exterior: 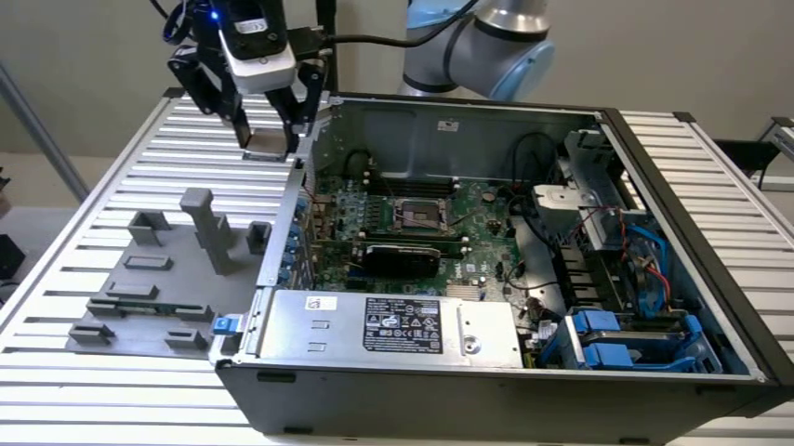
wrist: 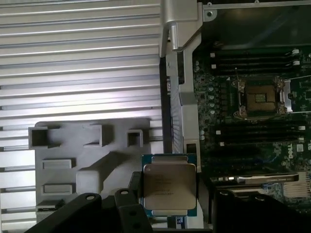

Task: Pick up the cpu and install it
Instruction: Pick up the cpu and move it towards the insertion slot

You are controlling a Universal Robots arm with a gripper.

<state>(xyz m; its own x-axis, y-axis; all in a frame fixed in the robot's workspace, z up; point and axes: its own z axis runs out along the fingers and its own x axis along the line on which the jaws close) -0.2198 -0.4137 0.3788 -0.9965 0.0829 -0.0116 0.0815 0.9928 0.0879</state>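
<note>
The cpu (exterior: 266,142), a small flat square chip with a silvery top, hangs in my gripper (exterior: 268,135) above the slatted table, just outside the open computer case at the exterior view's left. In the wrist view the cpu (wrist: 169,187) sits between the dark fingers (wrist: 127,209) of the gripper (wrist: 170,196), which is shut on its edges. The dark square socket (exterior: 419,216) with its metal frame lies open on the green motherboard (exterior: 478,209) inside the case, to the exterior view's right of the gripper. From the wrist, that socket (wrist: 261,97) lies beyond the case wall.
A grey fixture tray (exterior: 149,288) with upright posts lies on the slatted table (exterior: 74,400). The case wall (exterior: 297,195) stands between the gripper and the board. A silver power supply (exterior: 385,325) and blue drive bays (exterior: 633,339) line the case's near side.
</note>
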